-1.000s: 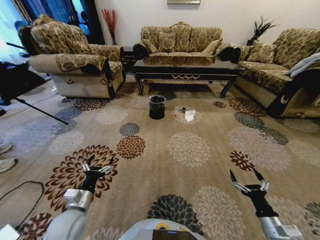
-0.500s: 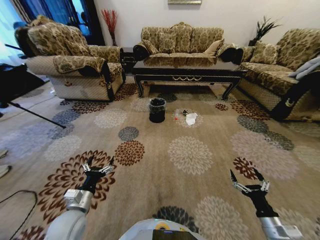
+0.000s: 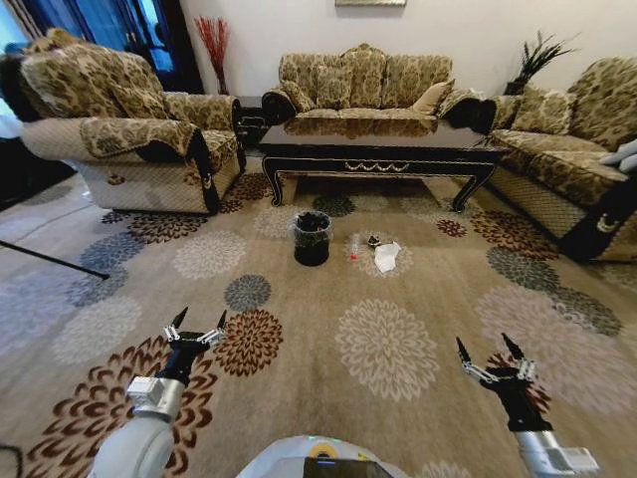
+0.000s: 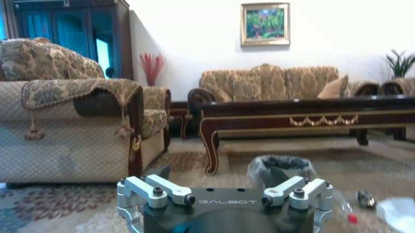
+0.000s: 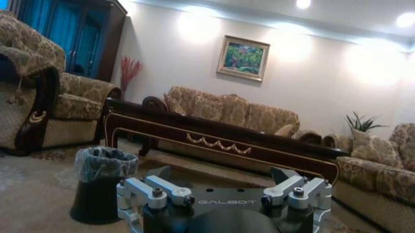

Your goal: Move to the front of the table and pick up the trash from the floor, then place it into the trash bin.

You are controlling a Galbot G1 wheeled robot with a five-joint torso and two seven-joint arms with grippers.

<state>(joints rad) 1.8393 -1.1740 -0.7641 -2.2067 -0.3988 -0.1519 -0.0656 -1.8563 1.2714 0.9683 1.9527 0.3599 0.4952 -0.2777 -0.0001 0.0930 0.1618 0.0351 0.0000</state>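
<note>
trash point(image 3: 384, 255) lies on the patterned carpet point(image 3: 378, 344) just beside the trash bin point(image 3: 313, 238), both in front of the table point(image 3: 378, 151); left gripper point(image 3: 196, 330) and right gripper point(image 3: 490, 359) hover low, fingers spread, holding nothing

Open carpet point(image 3: 378, 339) runs toward twelve o'clock up to the trash bin point(image 3: 312, 237) and trash point(image 3: 384, 256), with the table point(image 3: 383, 157) behind and armchair point(image 3: 124, 129) at ten o'clock.
</note>
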